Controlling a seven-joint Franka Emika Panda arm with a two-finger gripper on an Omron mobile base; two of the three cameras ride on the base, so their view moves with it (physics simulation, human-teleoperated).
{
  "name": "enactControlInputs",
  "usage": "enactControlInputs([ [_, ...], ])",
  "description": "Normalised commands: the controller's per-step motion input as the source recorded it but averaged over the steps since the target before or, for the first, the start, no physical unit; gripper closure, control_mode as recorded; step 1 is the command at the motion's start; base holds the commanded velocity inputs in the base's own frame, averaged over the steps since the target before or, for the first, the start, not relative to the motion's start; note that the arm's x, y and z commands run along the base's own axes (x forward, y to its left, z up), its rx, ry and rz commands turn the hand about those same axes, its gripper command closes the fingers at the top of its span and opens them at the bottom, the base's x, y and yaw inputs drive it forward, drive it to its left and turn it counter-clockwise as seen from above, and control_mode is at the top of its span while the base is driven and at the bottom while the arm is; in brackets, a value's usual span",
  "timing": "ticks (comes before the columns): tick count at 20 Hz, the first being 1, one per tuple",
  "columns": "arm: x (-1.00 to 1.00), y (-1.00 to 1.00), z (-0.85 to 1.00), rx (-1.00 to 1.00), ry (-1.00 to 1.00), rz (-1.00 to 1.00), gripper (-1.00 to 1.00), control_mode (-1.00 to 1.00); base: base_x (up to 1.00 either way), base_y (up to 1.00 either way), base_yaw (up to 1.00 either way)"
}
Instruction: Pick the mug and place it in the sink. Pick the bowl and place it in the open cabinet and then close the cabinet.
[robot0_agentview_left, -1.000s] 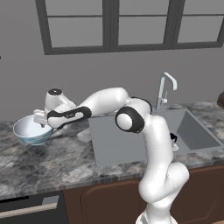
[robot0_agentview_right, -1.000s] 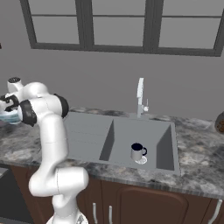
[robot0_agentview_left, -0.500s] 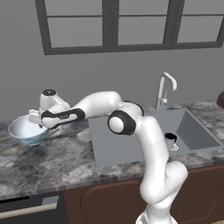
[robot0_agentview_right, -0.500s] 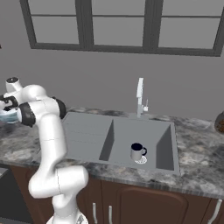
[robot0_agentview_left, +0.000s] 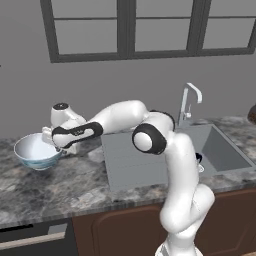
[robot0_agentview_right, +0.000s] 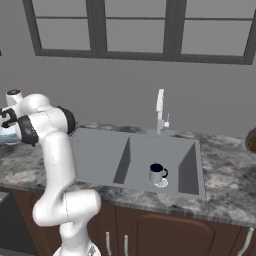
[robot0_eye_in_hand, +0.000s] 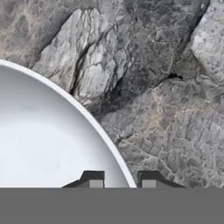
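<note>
Your hand (robot0_eye_in_hand: 120, 183) is clamped on the rim of the bowl (robot0_agentview_left: 36, 151): in the hand view one fingertip (robot0_eye_in_hand: 92, 180) sits inside the white bowl (robot0_eye_in_hand: 48, 144) and the other just outside it, over the grey stone table (robot0_eye_in_hand: 166, 87). The bowl rests on the table (robot0_agentview_left: 60, 187), well to the left of the sink (robot0_agentview_left: 145, 160). The mug (robot0_agentview_right: 157, 173) stands upright in the sink's basin (robot0_agentview_right: 175, 155), close to the front wall, with the tap (robot0_agentview_right: 160, 111) behind it.
</note>
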Motion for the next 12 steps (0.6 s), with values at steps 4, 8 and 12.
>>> enactControlInputs([
  [4,-0.22,-0.99,0.12,0.06,0.07,-0.47,1.00,-1.00,0.00,0.00,0.00],
  [8,-0.13,-0.87,0.66,0.10,0.03,-0.42,1.00,-1.00,0.00,0.00,0.00],
  [12,-0.39,-0.86,0.70,0.11,0.06,-0.44,1.00,-1.00,0.00,0.00,0.00],
])
